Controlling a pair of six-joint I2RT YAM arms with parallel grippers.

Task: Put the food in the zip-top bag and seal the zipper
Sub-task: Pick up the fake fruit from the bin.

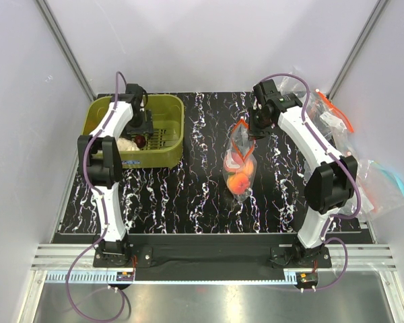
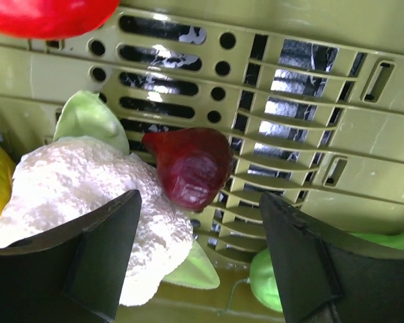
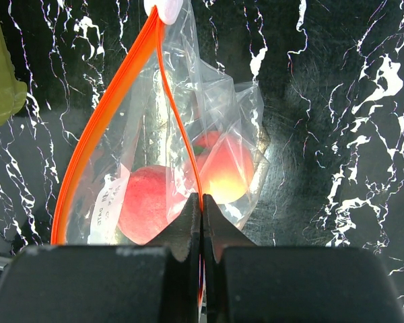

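My right gripper (image 3: 202, 222) is pressed tight together, pinching the zipper (image 3: 94, 138), a thin, stiff red-orange strip, on one lip of the zip-top bag (image 3: 219, 94). The bag is clear, crinkled film, glossy where light catches its folds. Its mouth gapes in a long leaf-shaped loop that runs away from my tips to a small white slider (image 3: 165, 7) at the far end. Through the film I see two round peaches (image 3: 145, 202), matte, shading from orange-pink to pale yellow. A third may sit behind them, but the creases blur that part too much for me to say.

The overhead camera shows what my wrist cannot: the bag stretches from my tips toward the near edge, around the middle of the black, white-veined table (image 1: 188, 195), well apart from the basket (image 2: 289, 101).

My left gripper (image 2: 200, 222) is spread wide with nothing between the fingers, down inside that basket. It is olive-green plastic with a slotted, perforated floor. Just ahead of my tips lies the plum (image 2: 192, 168), dark purple-red with a dull, slightly faceted skin, untouched. It sits just beside a lumpy white cauliflower (image 2: 67, 195) with pale green leaves. A smooth, shiny red pepper (image 2: 47, 13) shows at the upper edge. Only this wrist view gives those textures; from overhead the plum is a small dark spot beside my arm.
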